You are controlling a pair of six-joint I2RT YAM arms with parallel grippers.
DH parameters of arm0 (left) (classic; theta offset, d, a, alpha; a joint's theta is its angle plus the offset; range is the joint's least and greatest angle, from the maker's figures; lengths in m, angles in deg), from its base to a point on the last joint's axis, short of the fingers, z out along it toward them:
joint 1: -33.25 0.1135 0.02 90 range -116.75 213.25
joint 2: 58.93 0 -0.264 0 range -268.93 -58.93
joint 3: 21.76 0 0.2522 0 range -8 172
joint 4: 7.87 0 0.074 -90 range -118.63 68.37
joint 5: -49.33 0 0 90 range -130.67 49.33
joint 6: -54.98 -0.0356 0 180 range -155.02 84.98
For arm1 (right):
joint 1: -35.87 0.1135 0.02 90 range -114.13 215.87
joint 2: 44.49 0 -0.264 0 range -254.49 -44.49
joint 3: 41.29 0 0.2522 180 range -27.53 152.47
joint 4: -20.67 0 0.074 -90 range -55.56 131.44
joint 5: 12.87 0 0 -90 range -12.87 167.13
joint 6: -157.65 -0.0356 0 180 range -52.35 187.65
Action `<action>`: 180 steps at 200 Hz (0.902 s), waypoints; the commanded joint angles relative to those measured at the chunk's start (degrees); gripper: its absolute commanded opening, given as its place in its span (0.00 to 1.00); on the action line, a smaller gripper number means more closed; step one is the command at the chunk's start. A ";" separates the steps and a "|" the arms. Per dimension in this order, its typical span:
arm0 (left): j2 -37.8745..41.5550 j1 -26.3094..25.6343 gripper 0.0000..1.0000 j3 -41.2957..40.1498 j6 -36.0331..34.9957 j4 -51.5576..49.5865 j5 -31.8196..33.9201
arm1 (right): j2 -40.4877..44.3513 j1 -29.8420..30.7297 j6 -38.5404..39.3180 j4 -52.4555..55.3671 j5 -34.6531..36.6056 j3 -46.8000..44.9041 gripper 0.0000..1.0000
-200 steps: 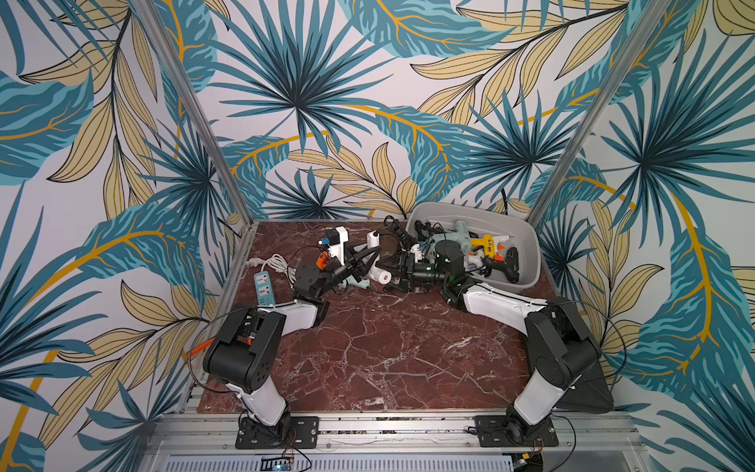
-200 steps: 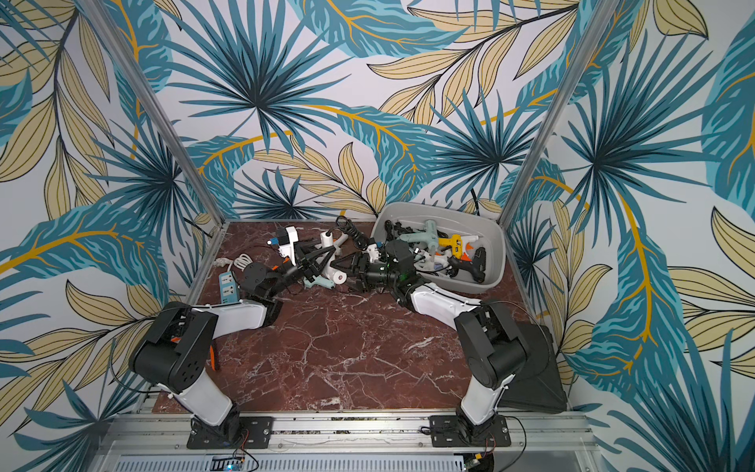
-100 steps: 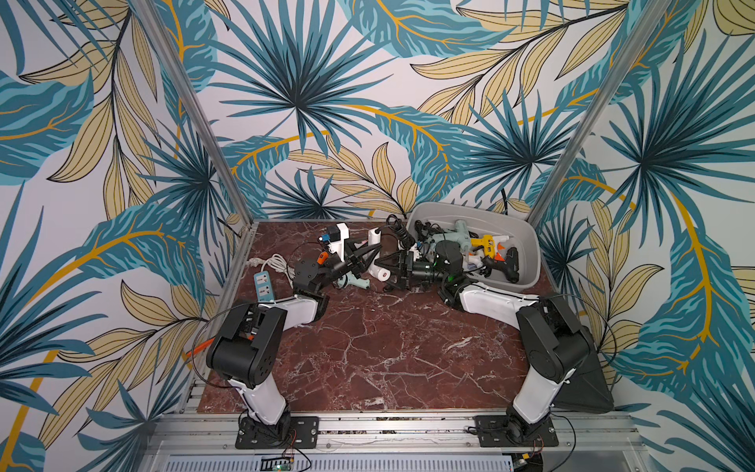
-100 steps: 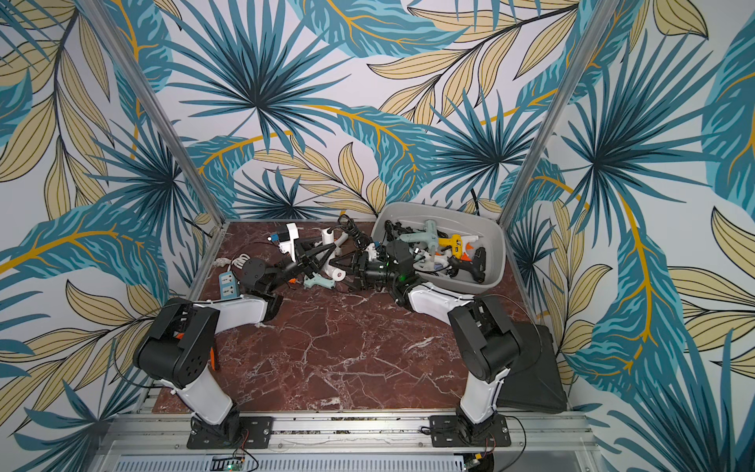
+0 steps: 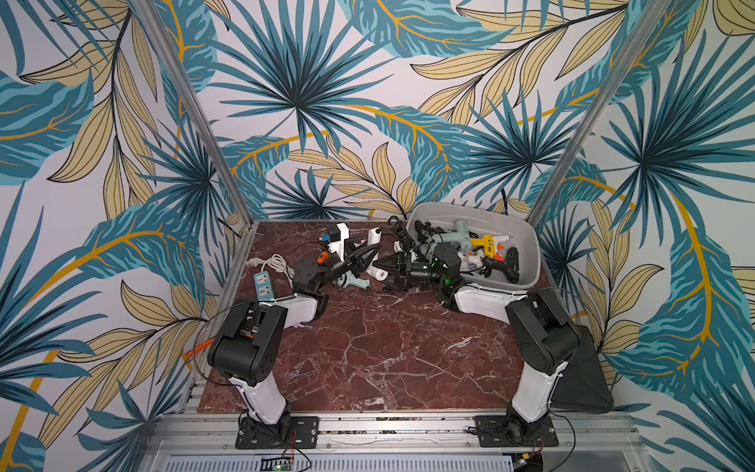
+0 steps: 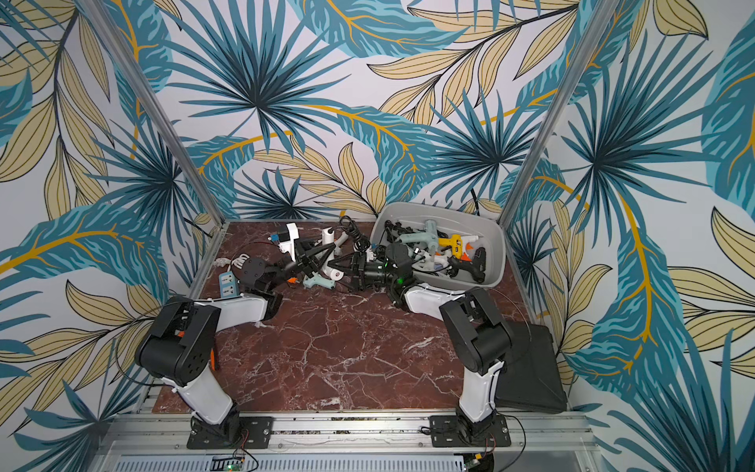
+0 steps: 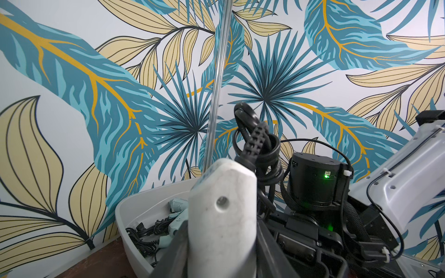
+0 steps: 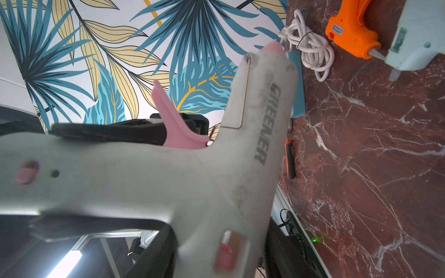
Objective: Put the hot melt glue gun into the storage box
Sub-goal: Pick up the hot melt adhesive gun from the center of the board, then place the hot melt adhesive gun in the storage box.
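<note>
A white hot melt glue gun (image 5: 374,270) (image 6: 331,273) with a pink trigger hangs high above the table, left of the storage box (image 5: 531,255) (image 6: 496,253). My left gripper (image 5: 360,258) (image 7: 221,231) is shut on its handle (image 7: 221,216). From the other side, my right gripper (image 5: 391,273) (image 8: 216,240) has its fingers pressed on both sides of the gun's barrel (image 8: 144,178). The grey storage box holds mint, yellow and black glue guns with cables.
On the table lie a mint glue gun (image 5: 353,282), an orange one (image 8: 351,36), a white one at the back (image 5: 339,239), a black cable coil (image 5: 398,237) and a power strip (image 5: 263,284). A black case (image 5: 580,380) leans at the right edge.
My left gripper held the white glue gun almost still. My right gripper's jaws narrowed around the barrel.
</note>
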 commanded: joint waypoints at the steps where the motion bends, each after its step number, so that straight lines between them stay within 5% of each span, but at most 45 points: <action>1: -0.53 -0.74 0.07 2.16 1.30 3.48 -3.26 | -0.49 0.41 -2.34 -6.12 0.93 1.09 0.16; 16: -0.63 -0.54 0.22 2.05 1.86 3.22 -3.74 | 0.00 0.32 -1.08 -5.34 1.75 1.10 0.00; 48: 0.88 -0.09 0.52 0.66 1.52 2.26 -3.69 | 3.62 0.11 9.26 8.76 4.21 2.01 0.00; 95: 6.75 0.46 0.98 -4.13 -2.83 -2.19 -0.71 | 13.07 -0.31 41.74 59.47 20.26 10.95 0.00; 140: 14.15 0.75 1.00 -10.40 -4.69 -6.18 7.12 | 14.89 -0.30 59.57 93.04 46.69 24.90 0.00; 180: 22.56 0.82 1.00 -16.47 -6.09 -13.57 17.65 | 11.62 -0.52 67.86 105.69 70.61 36.16 0.00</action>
